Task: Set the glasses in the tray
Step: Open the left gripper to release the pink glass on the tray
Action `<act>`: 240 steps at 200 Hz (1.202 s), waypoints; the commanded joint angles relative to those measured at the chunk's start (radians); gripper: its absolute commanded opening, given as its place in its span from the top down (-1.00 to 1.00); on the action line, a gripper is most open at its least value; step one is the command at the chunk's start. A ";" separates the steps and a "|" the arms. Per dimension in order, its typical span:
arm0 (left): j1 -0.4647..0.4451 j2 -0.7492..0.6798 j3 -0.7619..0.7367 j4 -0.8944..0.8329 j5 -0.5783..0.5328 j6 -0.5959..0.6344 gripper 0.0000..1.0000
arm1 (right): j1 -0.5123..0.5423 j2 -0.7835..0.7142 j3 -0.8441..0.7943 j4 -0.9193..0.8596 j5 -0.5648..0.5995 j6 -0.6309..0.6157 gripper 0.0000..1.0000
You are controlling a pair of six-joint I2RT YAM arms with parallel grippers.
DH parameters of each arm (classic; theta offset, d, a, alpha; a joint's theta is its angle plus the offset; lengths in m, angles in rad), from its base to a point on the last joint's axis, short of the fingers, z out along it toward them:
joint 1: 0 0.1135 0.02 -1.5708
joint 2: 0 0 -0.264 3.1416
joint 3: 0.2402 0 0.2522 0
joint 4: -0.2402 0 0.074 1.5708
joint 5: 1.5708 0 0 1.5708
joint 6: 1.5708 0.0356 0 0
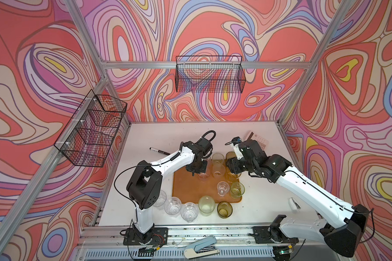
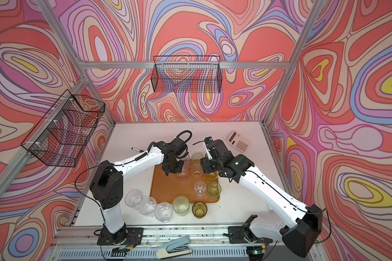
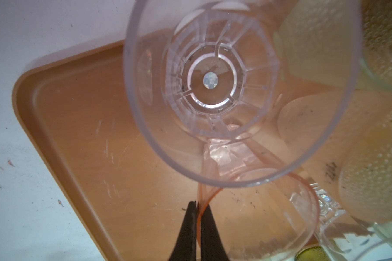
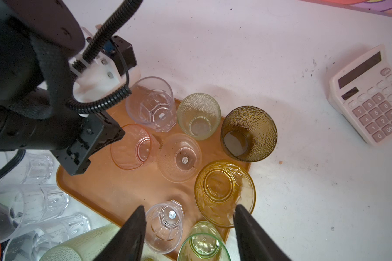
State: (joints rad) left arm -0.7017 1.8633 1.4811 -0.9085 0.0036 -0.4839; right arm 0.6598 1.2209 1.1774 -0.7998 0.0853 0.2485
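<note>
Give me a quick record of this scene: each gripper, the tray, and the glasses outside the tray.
Left gripper: shut on the pink glass at its rim, over the tray
Right gripper: open, holding nothing, above the tray's right side
Tray: glasses crowd its right half, left half bare
Outside tray: row on the table by the near edge: three clear glasses, pale green glass, olive glass
</note>
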 commanded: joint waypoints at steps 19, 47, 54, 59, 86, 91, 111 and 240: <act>-0.005 0.018 -0.002 0.001 -0.011 -0.022 0.97 | -0.005 -0.008 -0.008 -0.004 0.002 0.003 -0.29; -0.005 0.025 -0.002 -0.003 -0.006 -0.021 0.91 | -0.005 -0.009 -0.010 -0.001 0.001 0.005 -0.29; -0.005 0.025 -0.004 0.000 -0.003 -0.023 0.89 | -0.005 -0.009 -0.010 0.000 0.000 0.005 -0.29; -0.006 0.023 -0.005 0.001 -0.001 -0.024 0.87 | -0.005 -0.008 -0.010 0.001 -0.001 0.005 -0.29; -0.006 0.019 -0.007 0.004 0.005 -0.028 0.74 | -0.005 -0.008 -0.010 0.001 -0.002 0.004 -0.29; -0.006 0.017 -0.007 0.004 0.005 -0.027 0.72 | -0.005 -0.008 -0.010 0.001 -0.001 0.005 -0.29; -0.006 0.010 -0.005 0.002 0.007 -0.029 0.61 | -0.005 -0.008 -0.009 0.000 -0.001 0.005 -0.29; -0.008 -0.061 0.038 -0.089 0.039 -0.023 0.24 | -0.006 -0.008 -0.004 0.004 -0.004 0.001 -0.29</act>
State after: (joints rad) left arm -0.7036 1.8595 1.4860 -0.9295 0.0330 -0.5056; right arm 0.6598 1.2209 1.1774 -0.7998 0.0841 0.2485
